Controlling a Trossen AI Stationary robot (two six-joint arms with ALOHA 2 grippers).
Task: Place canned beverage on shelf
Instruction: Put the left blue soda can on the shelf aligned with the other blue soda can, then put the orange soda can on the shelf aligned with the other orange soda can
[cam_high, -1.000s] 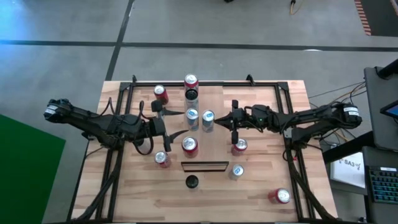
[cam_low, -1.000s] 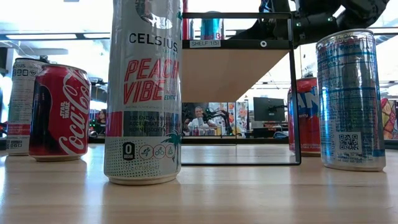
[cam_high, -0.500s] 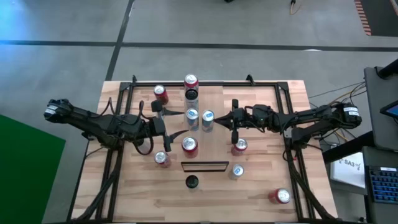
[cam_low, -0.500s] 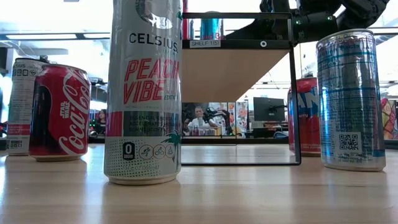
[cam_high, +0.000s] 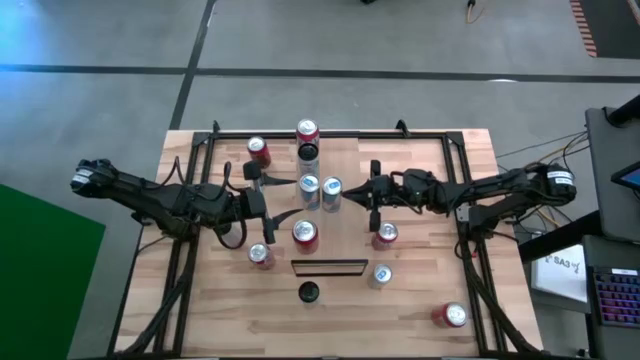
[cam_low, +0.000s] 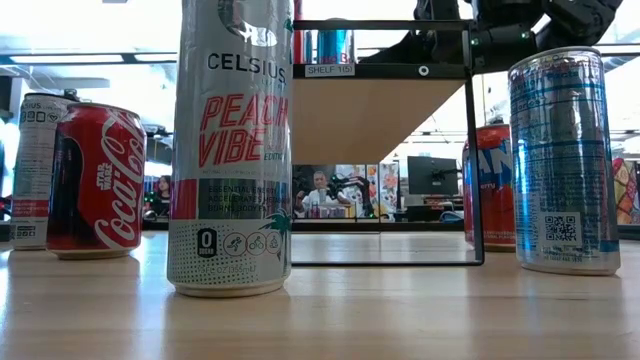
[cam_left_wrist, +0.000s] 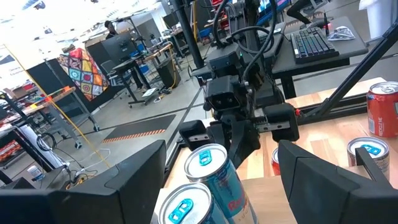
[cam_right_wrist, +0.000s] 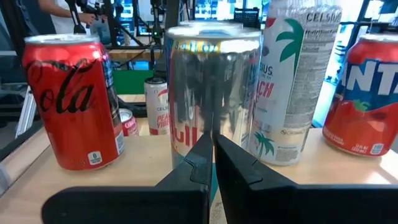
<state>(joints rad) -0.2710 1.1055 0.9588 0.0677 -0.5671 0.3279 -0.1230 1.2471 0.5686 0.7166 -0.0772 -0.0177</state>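
Right gripper (cam_high: 374, 190), fingers pressed together and holding nothing, sits right of centre in the high view, just beside a silver-blue can (cam_high: 331, 191). Left gripper (cam_high: 283, 198) stands spread wide around empty space at centre left. In the low view a tall can (cam_low: 233, 148) reads "CELSIUS PEACH VIBE", a squat red can (cam_low: 96, 181) reads "Coca-Cola", and the smooth light-wood shelf (cam_low: 378, 112) carries a tag "SHELF 15" at upper centre, above the planked worktop (cam_low: 320, 315).
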